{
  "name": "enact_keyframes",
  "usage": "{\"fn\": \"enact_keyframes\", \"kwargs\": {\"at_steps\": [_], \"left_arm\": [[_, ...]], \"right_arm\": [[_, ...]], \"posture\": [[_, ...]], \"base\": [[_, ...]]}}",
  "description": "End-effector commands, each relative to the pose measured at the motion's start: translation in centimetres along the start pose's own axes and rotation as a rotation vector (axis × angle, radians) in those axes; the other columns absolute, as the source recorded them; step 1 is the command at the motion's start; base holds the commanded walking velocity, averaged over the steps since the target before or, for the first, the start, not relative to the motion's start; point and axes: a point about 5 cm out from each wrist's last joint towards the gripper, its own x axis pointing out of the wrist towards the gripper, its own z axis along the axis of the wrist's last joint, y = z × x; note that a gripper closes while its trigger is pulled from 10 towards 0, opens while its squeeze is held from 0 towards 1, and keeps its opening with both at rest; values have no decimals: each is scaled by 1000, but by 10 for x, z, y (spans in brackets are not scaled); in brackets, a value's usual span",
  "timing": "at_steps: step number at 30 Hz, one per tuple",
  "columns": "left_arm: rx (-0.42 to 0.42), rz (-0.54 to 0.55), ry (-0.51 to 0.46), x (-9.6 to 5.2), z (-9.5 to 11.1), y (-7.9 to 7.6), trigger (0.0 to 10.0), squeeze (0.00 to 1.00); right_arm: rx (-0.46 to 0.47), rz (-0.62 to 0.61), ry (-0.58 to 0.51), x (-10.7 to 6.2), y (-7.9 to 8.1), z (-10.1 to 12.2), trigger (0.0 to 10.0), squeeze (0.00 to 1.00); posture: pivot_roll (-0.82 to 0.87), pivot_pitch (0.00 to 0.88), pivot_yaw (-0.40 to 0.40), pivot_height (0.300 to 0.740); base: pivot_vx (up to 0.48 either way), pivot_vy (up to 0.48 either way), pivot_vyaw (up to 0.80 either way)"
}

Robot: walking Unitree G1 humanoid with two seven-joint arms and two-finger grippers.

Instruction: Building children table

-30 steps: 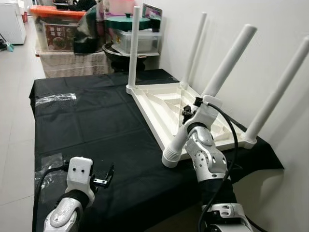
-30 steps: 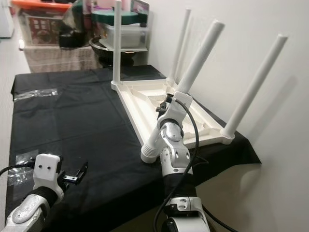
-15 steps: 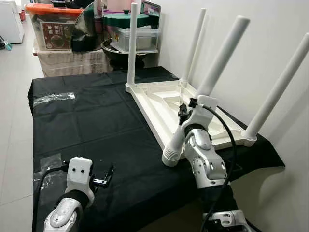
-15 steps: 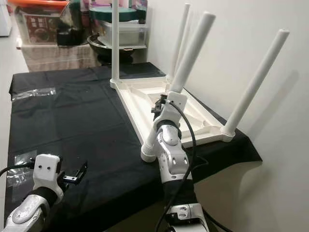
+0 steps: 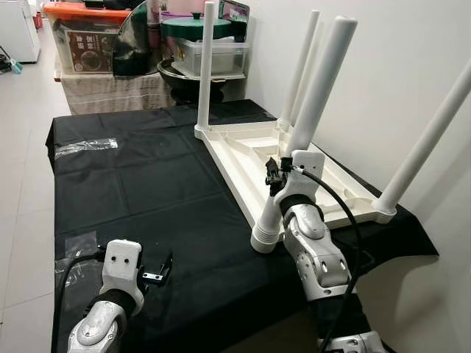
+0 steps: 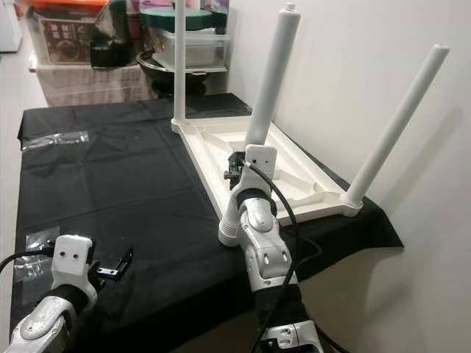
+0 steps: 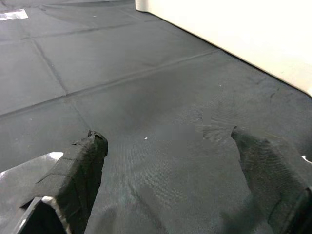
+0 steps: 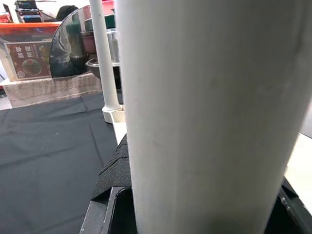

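An upside-down white children's table top [image 5: 254, 136] lies on the black cloth [image 5: 132, 184]. Three white legs stand in its corners: far left [image 5: 206, 66], far right [image 5: 303, 62] and near right [image 5: 430, 136]. My right gripper [image 5: 276, 173] is shut on the fourth leg [image 5: 320, 81] low on its shaft. That leg stands almost upright, its ribbed lower end [image 5: 266, 239] at the top's near corner. Seen from the right wrist, the leg [image 8: 204, 112] sits between the black fingers [image 8: 114, 170]. My left gripper [image 5: 158, 271] hovers open over the cloth near the front edge [image 7: 165, 136].
A white wall [image 5: 397, 44] runs close along the right of the table. Behind the table stand an orange-lidded box [image 5: 81, 37] and a green-lidded pot [image 5: 197, 29]. A clear plastic wrapper [image 5: 85, 147] lies on the cloth at the far left.
The held leg has swung from leaning right to nearly upright, and my right gripper moved with it. The left gripper has stayed put.
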Motion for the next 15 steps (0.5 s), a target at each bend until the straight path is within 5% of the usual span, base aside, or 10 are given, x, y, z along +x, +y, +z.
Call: {"fn": "enact_keyframes", "kwargs": {"at_steps": [1,15], "left_arm": [[1,-2,-1,1,0,0,10000,0],[10,0,1,0,0,3,10000,0]], "right_arm": [[-51,-90,201,-9,-27,-48,10000,0],[5,-57,159,-12,-23,-41,10000,0]], "posture": [[82,0,-93,740],[86,0,-88,740]], "base": [[0,0,0],[0,0,0]]}}
